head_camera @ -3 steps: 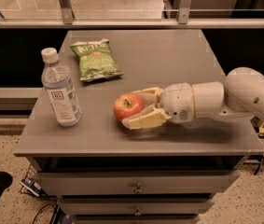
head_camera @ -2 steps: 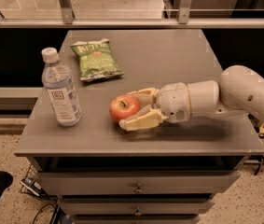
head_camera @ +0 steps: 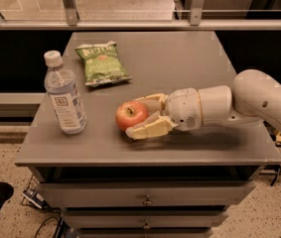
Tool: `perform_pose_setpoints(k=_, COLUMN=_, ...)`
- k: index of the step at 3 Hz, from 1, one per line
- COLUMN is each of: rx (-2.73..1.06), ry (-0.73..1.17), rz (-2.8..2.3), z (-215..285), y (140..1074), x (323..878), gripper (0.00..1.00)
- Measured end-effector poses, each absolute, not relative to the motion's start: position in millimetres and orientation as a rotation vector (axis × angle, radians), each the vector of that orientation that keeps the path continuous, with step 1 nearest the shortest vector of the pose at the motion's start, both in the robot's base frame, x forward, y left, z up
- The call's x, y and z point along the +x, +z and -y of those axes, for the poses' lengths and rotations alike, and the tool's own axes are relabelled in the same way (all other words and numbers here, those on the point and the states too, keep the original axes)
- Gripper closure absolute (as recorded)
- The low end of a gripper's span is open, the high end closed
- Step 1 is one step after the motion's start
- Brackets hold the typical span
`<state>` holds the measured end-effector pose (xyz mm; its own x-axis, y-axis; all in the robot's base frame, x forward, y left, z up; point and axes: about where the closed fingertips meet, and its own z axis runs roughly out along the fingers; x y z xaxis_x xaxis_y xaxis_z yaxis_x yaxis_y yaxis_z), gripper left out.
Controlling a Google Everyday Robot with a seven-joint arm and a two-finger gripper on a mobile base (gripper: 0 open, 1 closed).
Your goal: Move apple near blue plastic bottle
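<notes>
A small red apple [head_camera: 131,114] with a yellowish patch sits low over the grey cabinet top, between the two cream fingers of my gripper [head_camera: 141,117]. The gripper reaches in from the right on a white arm and is opening around the apple. The blue plastic bottle [head_camera: 64,94], clear with a white cap and a white-and-blue label, stands upright near the left front of the top. The apple is a short gap to the right of the bottle.
A flat green chip bag [head_camera: 102,63] lies behind the bottle and apple, towards the back left. The grey cabinet [head_camera: 194,53] has drawers below its front edge. A railing and glass run along the back. The floor drops off on both sides.
My gripper has carried the apple a little to the left, closer to the bottle. The bottle and the chip bag have not moved.
</notes>
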<state>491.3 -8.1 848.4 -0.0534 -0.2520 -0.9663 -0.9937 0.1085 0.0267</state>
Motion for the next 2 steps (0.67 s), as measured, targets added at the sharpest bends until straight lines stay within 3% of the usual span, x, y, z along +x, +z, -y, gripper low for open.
perform_pose_setpoints(k=2, rx=-1.303, ry=1.033, rz=-1.47, z=3.8, y=848.7, x=490.0, gripper=0.13)
